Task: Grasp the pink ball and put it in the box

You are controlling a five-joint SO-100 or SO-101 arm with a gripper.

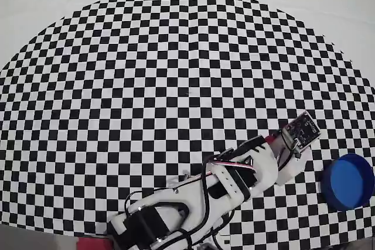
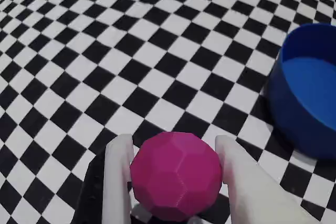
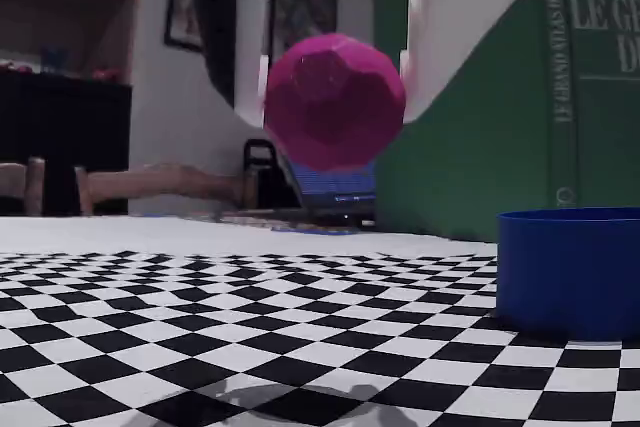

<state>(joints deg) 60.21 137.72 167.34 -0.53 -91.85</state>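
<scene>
Pink ball (image 2: 176, 176) sits pinched between our jaws, lifted clear of the checkered tabletop (image 2: 105, 51); we're mid-carry, and next we need to swing right over the box (image 2: 310, 93) and let go.

pink ball (image 2: 176, 176): lower edge cut by the wrist view's bottom border; hidden under the arm in the overhead view.
gripper (image 3: 330, 97): only the white fingers show in the fixed view, their upper parts cut off at the top.
box (image 2: 308, 90): right side cut off in the wrist view.
arm (image 1: 193, 194): base runs off the overhead view's bottom edge.
</scene>
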